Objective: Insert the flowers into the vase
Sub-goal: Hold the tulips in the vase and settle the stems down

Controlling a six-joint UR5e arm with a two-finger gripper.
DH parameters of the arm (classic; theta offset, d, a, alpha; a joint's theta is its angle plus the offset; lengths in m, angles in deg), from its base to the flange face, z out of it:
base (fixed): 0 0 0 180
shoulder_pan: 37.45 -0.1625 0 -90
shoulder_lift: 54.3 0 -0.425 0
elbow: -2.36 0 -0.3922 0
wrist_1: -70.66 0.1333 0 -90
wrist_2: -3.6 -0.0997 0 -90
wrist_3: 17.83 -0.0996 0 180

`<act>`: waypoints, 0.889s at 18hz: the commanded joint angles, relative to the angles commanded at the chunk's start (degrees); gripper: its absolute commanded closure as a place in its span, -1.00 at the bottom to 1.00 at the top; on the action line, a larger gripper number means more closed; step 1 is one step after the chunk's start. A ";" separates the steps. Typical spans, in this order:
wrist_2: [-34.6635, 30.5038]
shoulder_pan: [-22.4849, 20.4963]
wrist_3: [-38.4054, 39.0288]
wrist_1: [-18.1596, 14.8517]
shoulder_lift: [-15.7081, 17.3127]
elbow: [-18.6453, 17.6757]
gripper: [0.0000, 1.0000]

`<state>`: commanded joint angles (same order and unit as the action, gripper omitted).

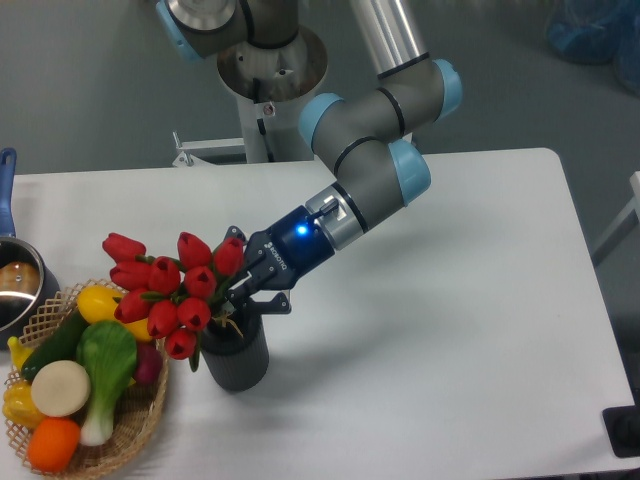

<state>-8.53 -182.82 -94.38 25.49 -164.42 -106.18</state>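
white tabletop: your gripper (pixel 238 290) pinches the tulip stems right over the vase (pixel 232 358) mouth. the tulips (pixel 170 287) lean up-left, over the wicker basket (pixel 140 425); you need that axis upright before lowering.

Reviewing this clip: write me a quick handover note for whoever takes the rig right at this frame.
End effector: shut on the flowers' stems, right above the vase mouth.
Flowers: tilted, heads leaning left over the wicker basket; stems look to reach into the vase, depth not visible.
Vase: upright on the table, beside the basket.
Done: flowers brought to the vase, apparently partly inserted.
Left: seat the stems fully, open, withdraw without tipping the vase.
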 joint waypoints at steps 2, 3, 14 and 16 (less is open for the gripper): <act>0.00 0.00 -2.10 0.00 -0.44 -0.70 0.64; 0.00 0.00 -2.63 0.00 -0.53 -0.70 0.64; 0.00 -0.18 -3.08 0.00 -1.58 -0.62 0.64; 0.00 -0.35 -3.08 0.00 -1.58 -0.53 0.62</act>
<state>-8.53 -183.17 -97.46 25.49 -166.01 -106.71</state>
